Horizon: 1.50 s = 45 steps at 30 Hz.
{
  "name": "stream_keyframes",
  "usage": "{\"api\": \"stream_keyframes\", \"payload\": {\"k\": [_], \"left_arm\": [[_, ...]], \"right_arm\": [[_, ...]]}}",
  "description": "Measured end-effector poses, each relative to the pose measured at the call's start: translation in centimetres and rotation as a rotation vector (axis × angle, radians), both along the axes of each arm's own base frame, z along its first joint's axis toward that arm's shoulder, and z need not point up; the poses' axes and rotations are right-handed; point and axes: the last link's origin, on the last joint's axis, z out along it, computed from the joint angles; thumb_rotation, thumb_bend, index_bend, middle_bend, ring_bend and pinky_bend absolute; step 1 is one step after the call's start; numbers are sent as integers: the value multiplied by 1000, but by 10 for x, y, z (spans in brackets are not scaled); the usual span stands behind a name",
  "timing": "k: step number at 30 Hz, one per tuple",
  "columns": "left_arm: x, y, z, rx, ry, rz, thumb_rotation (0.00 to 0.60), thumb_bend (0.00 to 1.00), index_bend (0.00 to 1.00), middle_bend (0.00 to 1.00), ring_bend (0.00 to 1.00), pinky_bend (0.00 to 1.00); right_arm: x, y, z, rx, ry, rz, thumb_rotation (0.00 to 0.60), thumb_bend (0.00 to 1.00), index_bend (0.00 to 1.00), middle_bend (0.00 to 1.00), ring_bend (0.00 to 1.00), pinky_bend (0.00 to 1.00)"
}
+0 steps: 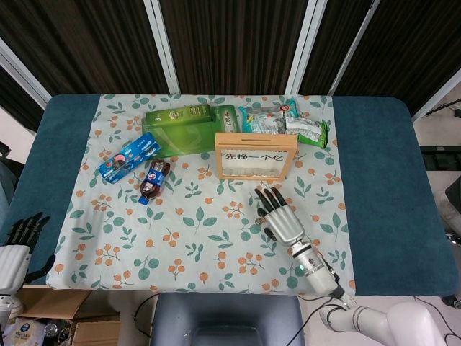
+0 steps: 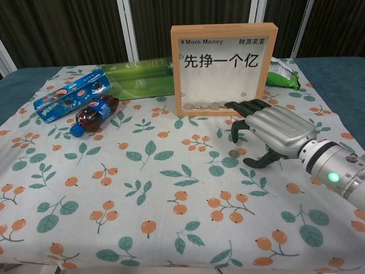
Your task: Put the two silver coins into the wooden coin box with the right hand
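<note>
Now hovering low over the leaf-and-berry patterned tablecloth (image 2: pixel 142 171), right hand (image 2: pixel 268 128) with metal back up, fingers spread and arched, grasping nothing. Just below the fingertips, one small round silver coin (image 2: pixel 232 153) flat on the cloth, apart from the thumb; only this one loose coin visible, second not made out, possibly hidden under the palm or among the coins already heaped behind the glass. Close behind, upright wooden-framed coin box with white printed front (image 2: pixel 223 67), slot on its top edge (image 1: pixel 256 135). Left hand (image 1: pixel 16 249) parked above the tabletop's front left corner, fingers apart, empty. Likely trouble: thin coin lying flush on soft cloth, so fingertips may slide over it, push it away or bunch the fabric; a poor pinch risks a drop before reaching the narrow slot.
</note>
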Motion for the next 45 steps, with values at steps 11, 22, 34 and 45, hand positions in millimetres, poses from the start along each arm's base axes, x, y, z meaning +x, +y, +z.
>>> {"api": "stream_keyframes", "payload": {"k": [11,22,34,45], "left_arm": [[-1,0,1,1,-4,3,600,352,0,0,0,0],[-1,0,2,2,-6,-1,600,352,0,0,0,0],[-3,0,2,3,-8,6,600,353,0,0,0,0],[-3,1,3,4,-7,6,600,353,0,0,0,0]], "right_arm": [[-1,-1,-7,14,4,-15,600,433,558,44,0,0],[-2,-1,-9,34,16,-24,600,433,561,54,0,0],[-1,-2,-11,47,17,-34,600,433,526,53,0,0],[1,-2,-13,55,23,-36,600,433,542,53,0,0]]}}
